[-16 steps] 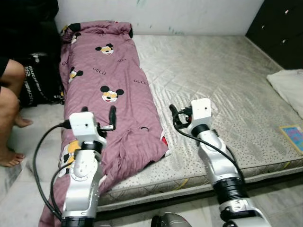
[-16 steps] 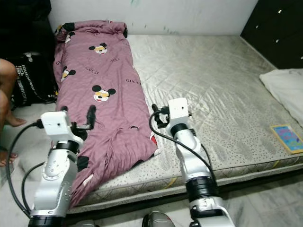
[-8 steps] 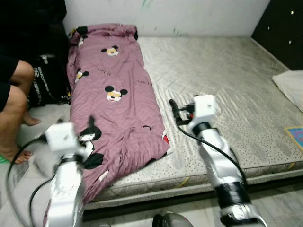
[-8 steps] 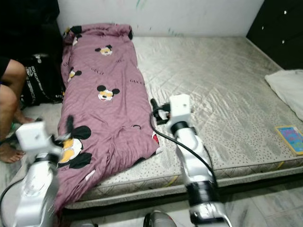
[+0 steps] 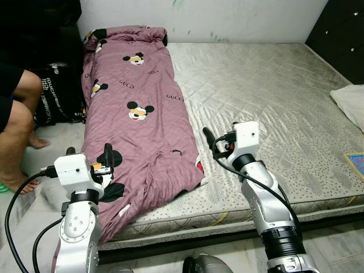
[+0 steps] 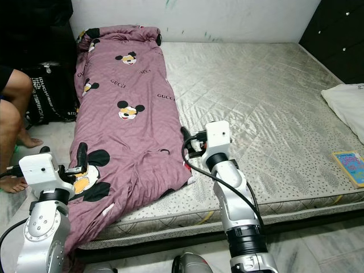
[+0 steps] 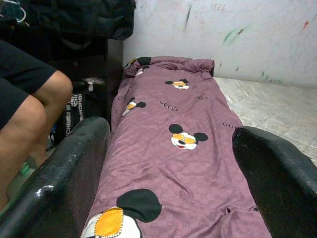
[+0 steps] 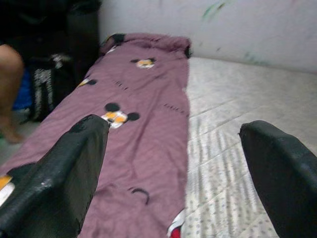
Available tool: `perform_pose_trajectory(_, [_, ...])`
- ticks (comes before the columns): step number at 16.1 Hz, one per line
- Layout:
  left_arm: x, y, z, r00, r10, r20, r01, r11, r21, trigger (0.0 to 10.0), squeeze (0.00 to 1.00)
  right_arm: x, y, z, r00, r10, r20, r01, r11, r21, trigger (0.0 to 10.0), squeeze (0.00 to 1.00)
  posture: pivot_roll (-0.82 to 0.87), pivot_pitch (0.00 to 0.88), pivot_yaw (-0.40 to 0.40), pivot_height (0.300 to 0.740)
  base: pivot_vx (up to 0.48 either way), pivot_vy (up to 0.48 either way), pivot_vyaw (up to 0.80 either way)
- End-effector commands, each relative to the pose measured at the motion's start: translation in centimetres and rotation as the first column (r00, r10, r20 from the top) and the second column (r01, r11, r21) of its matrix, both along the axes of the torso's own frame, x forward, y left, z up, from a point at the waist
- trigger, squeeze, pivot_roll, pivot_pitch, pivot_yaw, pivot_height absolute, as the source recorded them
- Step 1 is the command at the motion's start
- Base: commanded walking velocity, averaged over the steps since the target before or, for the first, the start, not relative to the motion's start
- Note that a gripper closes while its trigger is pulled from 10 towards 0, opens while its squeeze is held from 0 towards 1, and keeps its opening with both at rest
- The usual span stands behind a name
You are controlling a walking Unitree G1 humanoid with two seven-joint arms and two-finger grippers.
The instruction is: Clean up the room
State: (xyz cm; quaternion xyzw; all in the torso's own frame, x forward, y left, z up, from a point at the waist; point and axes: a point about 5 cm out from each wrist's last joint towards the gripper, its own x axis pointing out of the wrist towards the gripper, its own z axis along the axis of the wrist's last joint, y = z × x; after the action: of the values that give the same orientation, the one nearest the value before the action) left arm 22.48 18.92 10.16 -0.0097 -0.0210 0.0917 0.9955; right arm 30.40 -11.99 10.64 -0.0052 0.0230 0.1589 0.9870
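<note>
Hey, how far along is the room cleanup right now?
Barely begun. Nothing looks tidied: the purple blanket lies rumpled along the mattress edge. Both hands, left hand and right hand, are open and empty above the bed. Still left: blanket, white pillow, book.

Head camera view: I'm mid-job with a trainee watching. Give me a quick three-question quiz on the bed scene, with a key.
1. True or false: the purple Mickey Mouse blanket covers the whole mattress.
2. Which pincer is over the blanket's lower end?
A. left pincer
B. right pincer
3. Fill in: the small colourful book lies near the mattress's ____ edge, on the robot's right.

Key:
1. False; it lies along the robot's left side and hangs off the front edge.
2. A; its fingers are spread apart.
3. Front.
</note>
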Motion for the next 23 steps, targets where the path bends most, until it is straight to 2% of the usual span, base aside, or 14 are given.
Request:
perform_pose_trajectory(1, [0.1, -0.1, 0.4, 1.0, -0.013, 0.008, 0.013, 1.0, 0.0, 10.0, 0.0, -0.1, 0.2, 0.3, 0.999, 0.032, 0.0, -0.032, 0.999, -0.011, 10.0, 0.0, 0.02, 0.0, -0.073, 0.74, 0.0, 0.0, 0.0])
perform_pose_trajectory(7, [-0.3, -0.2, 0.6, 1.0, 0.022, 0.019, -0.022, 1.0, -0.005, 10.0, 0.0, -0.1, 0.3, 0.3, 0.998, 0.064, -0.001, -0.064, 0.997, -0.033, 10.0, 0.0, 0.04, 0.0, -0.122, 0.74, 0.0, 0.0, 0.0])
perform_pose_trajectory(9, [0.3, -0.5, 0.8, 0.999, 0.005, 0.032, -0.005, 1.0, 0.005, 10.0, 0.0, 0.0, 0.3, 0.3, 0.999, 0.044, 0.011, -0.044, 0.998, -0.039, 10.0, 0.0, 0.03, 0.0, -0.09, 0.74, 0.0, 0.0, 0.0])
perform_pose_trajectory(10, [1.0, -1.0, 0.9, 0.999, -0.036, 0.036, 0.036, 0.999, 0.01, 10.0, 0.0, -0.1, 0.1, 0.3, 1.0, 0.021, 0.017, -0.021, 0.999, -0.034, 10.0, 0.0, 0.01, 0.0, -0.06, 0.74, 0.0, 0.0, 0.0])
perform_pose_trajectory(15, [3.2, -2.5, 0.9, 0.988, -0.149, 0.034, 0.149, 0.989, 0.012, 10.0, 0.0, -0.9, -1.2, -0.1, 0.997, -0.072, 0.034, 0.073, 0.997, -0.032, 10.0, 0.0, -0.07, 0.0, 0.038, 0.74, 0.0, 0.0, 0.0])
perform_pose_trajectory(19, [3.9, -2.7, 1.0, 0.983, -0.177, 0.039, 0.177, 0.984, 0.016, 10.0, 0.0, -1.1, -1.4, -0.3, 0.995, -0.094, 0.039, 0.095, 0.995, -0.031, 10.0, 0.0, -0.07, 0.0, 0.051, 0.74, 0.0, 0.0, 0.0])
perform_pose_trajectory(23, [3.7, -2.2, 1.1, 0.986, -0.163, 0.038, 0.162, 0.986, 0.03, 10.0, 0.0, -0.9, -0.7, -0.1, 0.996, -0.077, 0.044, 0.079, 0.996, -0.036, 10.0, 0.0, -0.03, 0.0, 0.033, 0.74, 0.0, 0.0, 0.0])
